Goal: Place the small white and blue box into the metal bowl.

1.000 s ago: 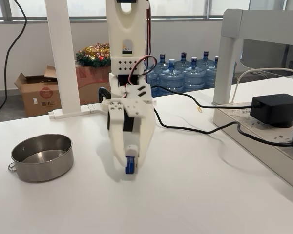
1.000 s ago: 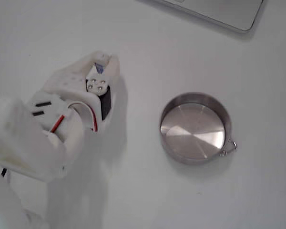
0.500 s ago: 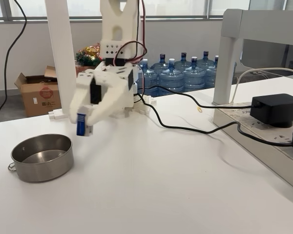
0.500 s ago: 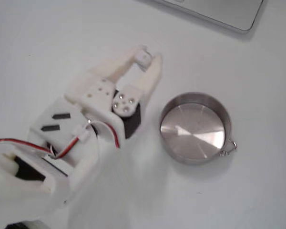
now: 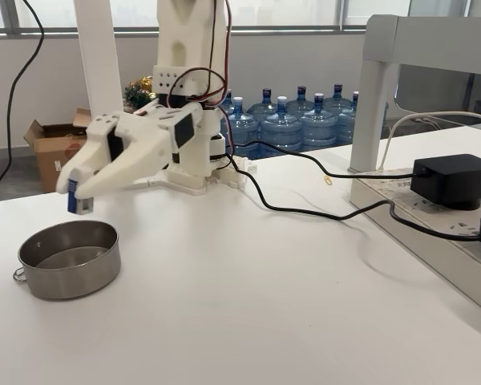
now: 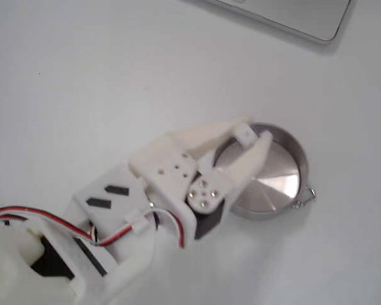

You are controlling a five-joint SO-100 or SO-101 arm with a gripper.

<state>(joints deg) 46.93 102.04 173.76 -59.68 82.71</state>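
Note:
The small white and blue box [image 5: 78, 197] hangs pinched in my white gripper [image 5: 75, 195], which is shut on it. In a fixed view from the side the box hovers well above the metal bowl [image 5: 66, 258], over its back rim. In a fixed view from above, the gripper [image 6: 248, 134] reaches in from the lower left, and the box [image 6: 244, 132] sits over the upper left edge of the bowl [image 6: 280, 178]. The bowl stands upright on the white table with its wire ring [image 6: 304, 196] at the lower right.
In the side view a black cable [image 5: 321, 212] runs across the table to a black power adapter [image 5: 454, 180] on a strip at the right. White frame posts [image 5: 102, 88] stand behind my arm. A pale flat device [image 6: 292, 16] lies at the top of the view from above.
My arm has swung from the middle of the table toward the bowl, carrying the box up off the table surface; the box now hovers over the bowl's rim.

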